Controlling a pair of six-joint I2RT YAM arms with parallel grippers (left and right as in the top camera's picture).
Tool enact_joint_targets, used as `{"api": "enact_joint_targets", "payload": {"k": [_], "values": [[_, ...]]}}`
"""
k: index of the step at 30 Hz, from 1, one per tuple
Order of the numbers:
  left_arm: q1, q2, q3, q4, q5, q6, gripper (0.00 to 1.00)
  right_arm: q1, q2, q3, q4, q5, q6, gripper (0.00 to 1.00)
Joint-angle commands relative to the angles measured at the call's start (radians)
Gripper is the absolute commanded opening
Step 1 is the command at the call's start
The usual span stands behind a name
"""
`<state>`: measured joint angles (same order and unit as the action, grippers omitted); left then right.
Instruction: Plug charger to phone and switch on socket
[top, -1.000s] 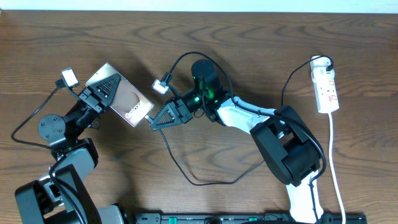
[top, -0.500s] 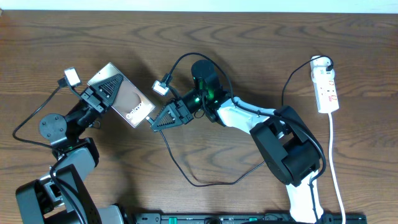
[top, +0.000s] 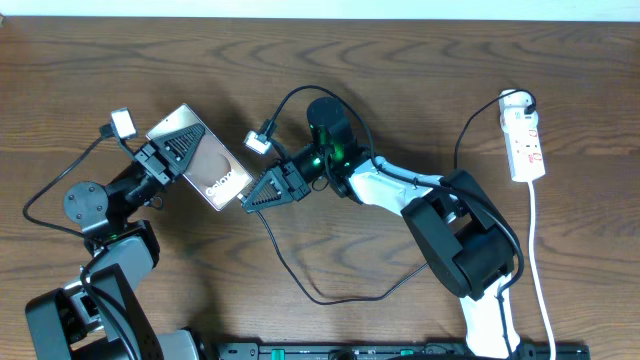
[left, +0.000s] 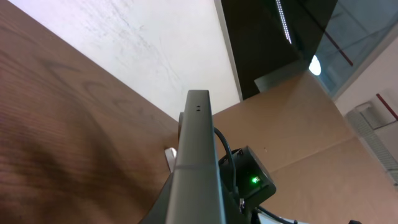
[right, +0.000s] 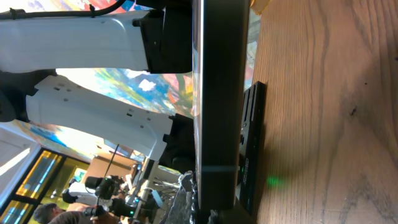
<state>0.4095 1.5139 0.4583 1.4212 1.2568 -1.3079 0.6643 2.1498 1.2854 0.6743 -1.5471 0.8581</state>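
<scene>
Leftward no longer, the phone (top: 208, 163) and left hand (top: 178, 145) have edged toward the right hand (top: 250, 199). The left hand grips the phone, tilted above the surface (top: 400, 60). The right hand is closed, seemingly on the charger (top: 300, 283) plug, though the tip is hidden. The glossy, stiff phone could slip, so clamp its flat faces. The limp cable needs pinching just behind the plug.

White-shelled right arm (top: 385, 185), green light; white-and-black left arm (top: 85, 205); black triangular right gripper (top: 245, 203).
</scene>
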Motion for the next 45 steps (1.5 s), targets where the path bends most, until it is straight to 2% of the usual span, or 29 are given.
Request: {"api": "enact_joint_targets", "payload": {"k": [1, 12, 23, 31, 39, 45], "values": [[-0.030, -0.012, -0.007, 0.010, 0.191, 0.014, 0.07, -0.005, -0.005, 0.029, 0.015, 0.100, -0.022, 0.01], [-0.029, -0.012, -0.007, 0.008, 0.002, 0.013, 0.07, -0.004, -0.005, 0.029, 0.014, 0.100, -0.021, 0.01], [-0.027, -0.012, -0.007, -0.032, -0.098, 0.013, 0.08, -0.002, -0.005, 0.029, 0.010, 0.096, -0.021, 0.01], [-0.027, -0.012, -0.007, -0.031, -0.011, 0.014, 0.08, -0.002, -0.005, 0.029, 0.010, 0.097, -0.021, 0.01], [-0.027, -0.012, -0.007, -0.023, 0.142, 0.033, 0.07, -0.011, -0.005, 0.029, 0.010, 0.096, -0.022, 0.01], [-0.027, -0.012, -0.007, -0.024, 0.149, 0.033, 0.07, -0.018, -0.005, 0.029, 0.010, 0.096, -0.021, 0.01]]}}
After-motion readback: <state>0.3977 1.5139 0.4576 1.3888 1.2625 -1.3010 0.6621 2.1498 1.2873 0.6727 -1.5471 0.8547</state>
